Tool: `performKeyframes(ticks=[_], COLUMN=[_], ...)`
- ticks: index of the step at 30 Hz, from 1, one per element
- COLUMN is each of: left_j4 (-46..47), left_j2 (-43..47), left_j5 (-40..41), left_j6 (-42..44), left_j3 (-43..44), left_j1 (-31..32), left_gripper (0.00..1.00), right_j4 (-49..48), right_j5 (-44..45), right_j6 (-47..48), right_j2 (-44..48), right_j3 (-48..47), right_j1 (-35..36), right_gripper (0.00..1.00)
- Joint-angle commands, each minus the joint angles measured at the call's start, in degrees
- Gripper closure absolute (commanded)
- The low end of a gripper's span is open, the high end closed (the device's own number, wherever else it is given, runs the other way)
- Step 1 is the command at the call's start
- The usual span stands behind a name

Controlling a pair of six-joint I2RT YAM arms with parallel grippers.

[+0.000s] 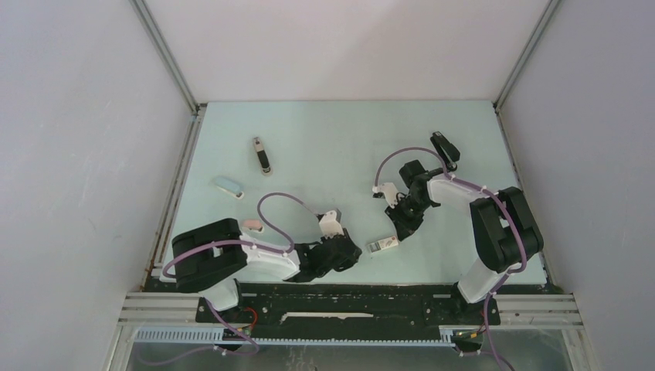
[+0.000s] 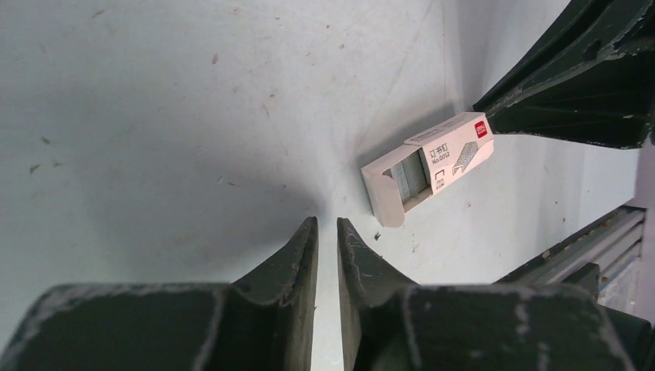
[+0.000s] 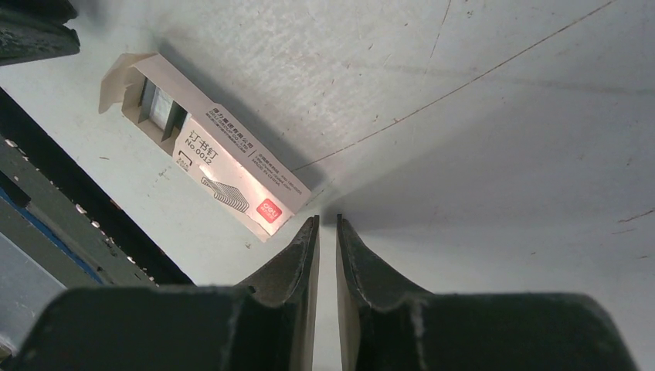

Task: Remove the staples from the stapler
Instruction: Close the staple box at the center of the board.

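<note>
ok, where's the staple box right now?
Top view: the white staple box lies on the table just right of centre near the front edge, between the left gripper and the right gripper.

1. Stapler (image 1: pixel 263 154): too small in the top view; whether loaded cannot be told.
2. Staple box (image 2: pixel 429 166): inner tray half inside the sleeve, contents mostly hidden.
3. Pink object (image 1: pixel 252 226): at the left arm's cable, too small to identify.
4. Pale blue object (image 1: pixel 229 185): unidentifiable.
5. Black object (image 1: pixel 446 145): unidentifiable.
</note>
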State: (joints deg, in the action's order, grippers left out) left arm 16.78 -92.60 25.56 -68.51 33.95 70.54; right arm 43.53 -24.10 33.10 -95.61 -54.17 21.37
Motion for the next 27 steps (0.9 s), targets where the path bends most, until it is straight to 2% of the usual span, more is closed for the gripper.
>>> performKeyframes(ticks=[1,4,9,16,22,27], left_j4=[11.33,16.28,17.61,19.4,20.05,20.18], left_j2=[1.5,0.24,-1.21,-2.59,-4.17,-4.82], left_j5=[-2.42,-4.25,-5.04,-5.52,-6.24,-6.62], left_j6=[2.38,3.31,2.95,1.69,0.94,1.05], left_j3=[-5.48,-6.25,-5.8,-6.2,-5.67,-5.27], left_j1=[-0.14,-0.14,-0.61,-1.88,-2.6,-2.86], left_gripper=[0.73,0.62,0.61,0.63,0.75,0.76], right_j4=[0.6,0.68,0.65,0.68,0.65,0.67], right_j5=[-0.07,0.04,0.19,0.34,0.37,0.29], right_j6=[-0.33,-0.3,-0.23,-0.21,-0.32,-0.31], right_j2=[0.16,0.07,-0.34,-0.47,-0.53,-0.46], right_j3=[-1.96,-1.99,-1.99,-1.99,-1.98,-1.99], right_j1=[0.38,0.58,0.66,1.18,1.16,1.27], right_gripper=[0.78,0.78,0.78,0.79,0.78,0.78])
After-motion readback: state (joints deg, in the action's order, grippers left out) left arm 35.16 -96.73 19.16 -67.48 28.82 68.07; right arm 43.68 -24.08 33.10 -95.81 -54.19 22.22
